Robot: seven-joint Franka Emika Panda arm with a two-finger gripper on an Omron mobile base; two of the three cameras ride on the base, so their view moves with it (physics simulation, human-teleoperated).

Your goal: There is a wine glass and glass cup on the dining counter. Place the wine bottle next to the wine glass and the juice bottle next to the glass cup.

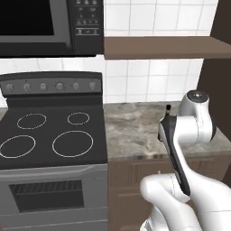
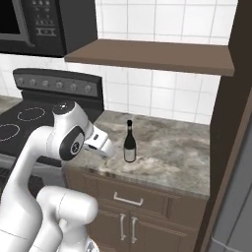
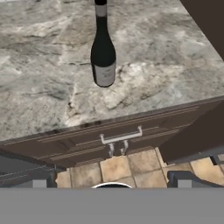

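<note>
Wine bottle (image 2: 129, 142) stands upright on the stone counter (image 2: 172, 147) near its front edge, my gripper (image 2: 104, 146) just left of it, wide open and empty, so I aim low on the body, level the jaws, close gently.

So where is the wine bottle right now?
The wine bottle stands upright on the marbled kitchen counter, right of the stove, under the wooden shelf, just beyond the gripper.
</note>
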